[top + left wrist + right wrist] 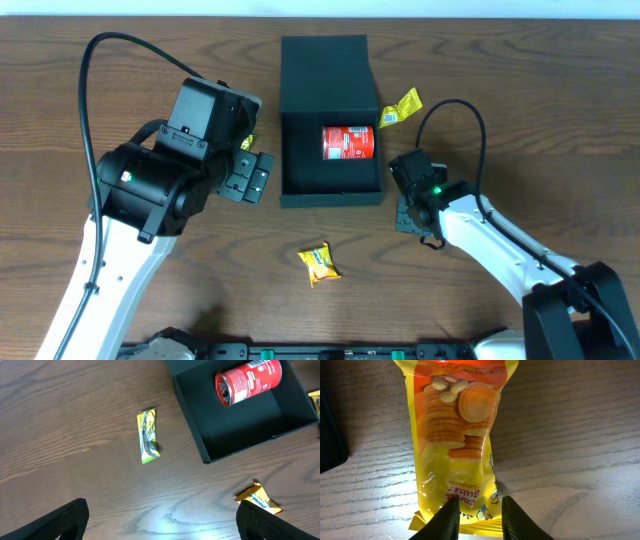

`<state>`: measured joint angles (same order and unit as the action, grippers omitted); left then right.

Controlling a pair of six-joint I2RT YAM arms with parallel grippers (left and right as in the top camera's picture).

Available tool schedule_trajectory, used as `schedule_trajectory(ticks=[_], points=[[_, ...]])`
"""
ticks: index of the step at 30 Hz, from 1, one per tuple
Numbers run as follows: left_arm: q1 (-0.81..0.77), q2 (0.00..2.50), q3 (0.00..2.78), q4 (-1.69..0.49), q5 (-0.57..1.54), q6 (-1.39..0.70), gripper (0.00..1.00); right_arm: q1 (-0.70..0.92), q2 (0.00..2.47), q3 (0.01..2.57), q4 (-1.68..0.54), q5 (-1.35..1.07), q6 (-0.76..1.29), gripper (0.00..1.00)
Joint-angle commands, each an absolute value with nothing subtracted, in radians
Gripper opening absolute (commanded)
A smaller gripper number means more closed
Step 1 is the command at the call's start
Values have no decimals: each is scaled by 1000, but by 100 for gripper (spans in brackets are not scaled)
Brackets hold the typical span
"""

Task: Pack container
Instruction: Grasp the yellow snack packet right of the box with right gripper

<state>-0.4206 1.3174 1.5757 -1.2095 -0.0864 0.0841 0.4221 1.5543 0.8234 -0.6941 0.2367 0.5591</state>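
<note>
The container point(303, 150) point(240, 427) is a dark box standing open mid-table, its flap lid point(325, 70) folded back. A red can point(348, 143) point(248, 380) lies on its side inside. A yellow cracker packet point(400, 108) point(457, 445) lies flat on the table right of the box. My right gripper point(477, 512) point(408, 168) hangs over the packet's near end, jaws a narrow gap apart and nothing squeezed between them. My left gripper point(162, 525) point(250, 177) is wide open over bare wood left of the box.
A thin green-yellow packet point(147, 436) point(245, 143) lies left of the box, mostly under my left arm in the overhead view. An orange-yellow packet point(320, 264) point(257, 499) lies in front of the box, beside my left gripper's right finger.
</note>
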Motion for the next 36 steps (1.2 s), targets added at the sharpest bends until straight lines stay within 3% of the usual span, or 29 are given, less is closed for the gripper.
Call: schedule_trajectory(ticks=[1,7,13,15,36], points=[[-418,1322,1587,-1215,-105,97,96,429,1573,821,-695,257,560,24],[-418,1322,1587,-1215,-105,97,95,429,1573,821,-691,254,560,20],[-418,1322,1587,-1215,-105,97,96,429,1563,832,-686,81,559,66],[-418,1322,1587,-1215,-108,98,95,429,1555,834,-659,44,542,72],[-418,1322,1587,-1222,-108,98,95,334,1557,834,-518,236,538,70]])
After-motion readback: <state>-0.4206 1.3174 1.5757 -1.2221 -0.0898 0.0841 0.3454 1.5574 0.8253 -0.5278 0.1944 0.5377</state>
